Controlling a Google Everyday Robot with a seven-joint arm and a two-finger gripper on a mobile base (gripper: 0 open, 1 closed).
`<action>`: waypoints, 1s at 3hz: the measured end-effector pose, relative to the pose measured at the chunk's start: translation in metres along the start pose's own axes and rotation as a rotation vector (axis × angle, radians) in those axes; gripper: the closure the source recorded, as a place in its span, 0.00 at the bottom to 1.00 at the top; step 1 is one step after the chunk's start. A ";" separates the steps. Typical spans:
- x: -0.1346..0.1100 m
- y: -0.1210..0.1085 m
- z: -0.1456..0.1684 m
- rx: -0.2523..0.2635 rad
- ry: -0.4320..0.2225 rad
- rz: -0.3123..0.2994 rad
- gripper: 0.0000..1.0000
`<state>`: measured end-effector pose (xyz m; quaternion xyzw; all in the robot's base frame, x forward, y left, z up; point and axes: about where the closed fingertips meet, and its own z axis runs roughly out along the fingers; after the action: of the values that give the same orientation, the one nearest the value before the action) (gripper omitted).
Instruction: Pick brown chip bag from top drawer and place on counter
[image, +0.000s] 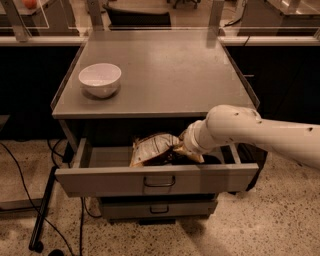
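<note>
gripper inside open top drawer, at the arm's end | jaws hidden behind wrist and bag, width: cannot tell | brown chip bag tilted in drawer, touching jaws on view-left, lower edge cut off by drawer front | white bowl on desk, well above-left of jaws

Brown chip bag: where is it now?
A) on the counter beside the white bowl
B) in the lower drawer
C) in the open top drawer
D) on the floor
C: the brown chip bag sits in the open top drawer, below the counter, with the gripper at its right-hand end.
</note>
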<state>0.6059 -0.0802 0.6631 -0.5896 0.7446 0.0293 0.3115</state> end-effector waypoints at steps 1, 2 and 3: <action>0.005 -0.005 -0.015 -0.014 0.002 0.031 1.00; 0.010 -0.012 -0.029 -0.030 -0.012 0.084 1.00; 0.015 -0.019 -0.043 -0.036 -0.021 0.142 1.00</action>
<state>0.6031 -0.1165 0.6960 -0.5404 0.7807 0.0709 0.3058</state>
